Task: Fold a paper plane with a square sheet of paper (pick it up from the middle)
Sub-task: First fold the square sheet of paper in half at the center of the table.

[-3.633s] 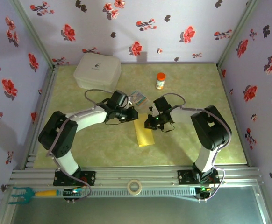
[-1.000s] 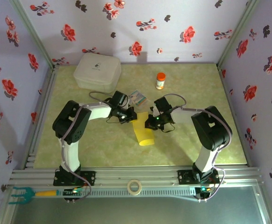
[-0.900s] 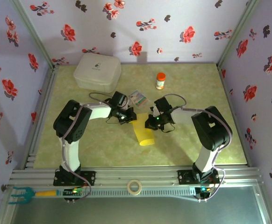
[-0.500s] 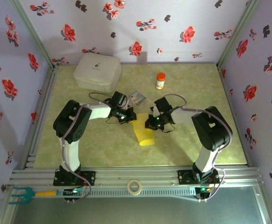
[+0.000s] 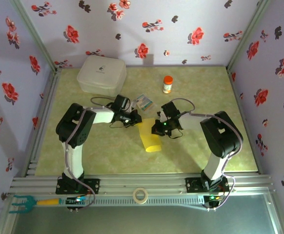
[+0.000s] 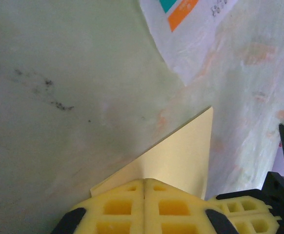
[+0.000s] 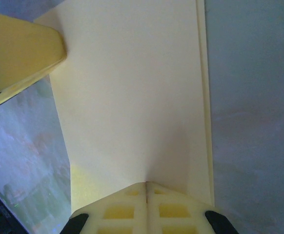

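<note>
A robot-lab test cell (mock-homely): floral wallpaper (image 5: 132, 29), aluminium frame rails (image 5: 142, 184).

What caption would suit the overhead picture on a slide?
Two robot arms, jaws shut, pinch the far end of a folded yellow sheet of paper between them.

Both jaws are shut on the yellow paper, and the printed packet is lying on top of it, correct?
Not quite: the packet lies on the table apart from the paper, beyond its pointed corner, as the left wrist view shows. Both pairs of jaws are indeed shut on the paper.
</note>
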{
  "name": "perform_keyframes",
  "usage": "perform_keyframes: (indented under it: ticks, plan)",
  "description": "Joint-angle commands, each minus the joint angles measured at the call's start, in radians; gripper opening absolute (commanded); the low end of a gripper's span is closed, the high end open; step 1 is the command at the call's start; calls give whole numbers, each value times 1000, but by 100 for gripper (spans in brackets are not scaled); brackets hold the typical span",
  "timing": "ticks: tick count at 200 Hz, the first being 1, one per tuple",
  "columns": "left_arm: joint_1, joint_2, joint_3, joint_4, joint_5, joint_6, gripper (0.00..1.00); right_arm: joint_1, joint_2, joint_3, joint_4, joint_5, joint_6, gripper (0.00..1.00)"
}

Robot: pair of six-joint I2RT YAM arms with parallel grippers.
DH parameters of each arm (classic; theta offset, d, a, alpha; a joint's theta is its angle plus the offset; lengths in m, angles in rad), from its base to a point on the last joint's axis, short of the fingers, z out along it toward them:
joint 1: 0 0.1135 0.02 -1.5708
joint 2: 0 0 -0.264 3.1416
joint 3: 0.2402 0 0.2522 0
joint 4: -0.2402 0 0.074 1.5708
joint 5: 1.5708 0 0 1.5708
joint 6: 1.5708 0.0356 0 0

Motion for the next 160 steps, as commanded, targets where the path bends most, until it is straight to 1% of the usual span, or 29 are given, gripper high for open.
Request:
perform_keyframes:
  ticks: [1, 22, 45, 85, 120, 139, 160]
  plan:
    - [10, 50, -14, -70, -70, 40, 0, -13, 35, -49, -119, 125, 12, 0]
    - [22, 56, -13, -90, -103, 56, 0, -13, 32, -48, -120, 125, 12, 0]
    - [44, 42, -6, -95, -144, 42, 0, -13, 29, -52, -119, 126, 13, 0]
    - [64, 56, 81, -193, -176, 51, 0, -11, 31, -60, -108, 126, 25, 0]
    - [69, 61, 111, -211, -181, 51, 0, -9, 23, -71, -97, 129, 34, 0]
    - [70, 41, 112, -234, -200, 55, 0, -10, 24, -75, -88, 128, 44, 0]
    - [70, -18, 100, -245, -223, 54, 0, -8, 18, -85, -64, 131, 69, 0]
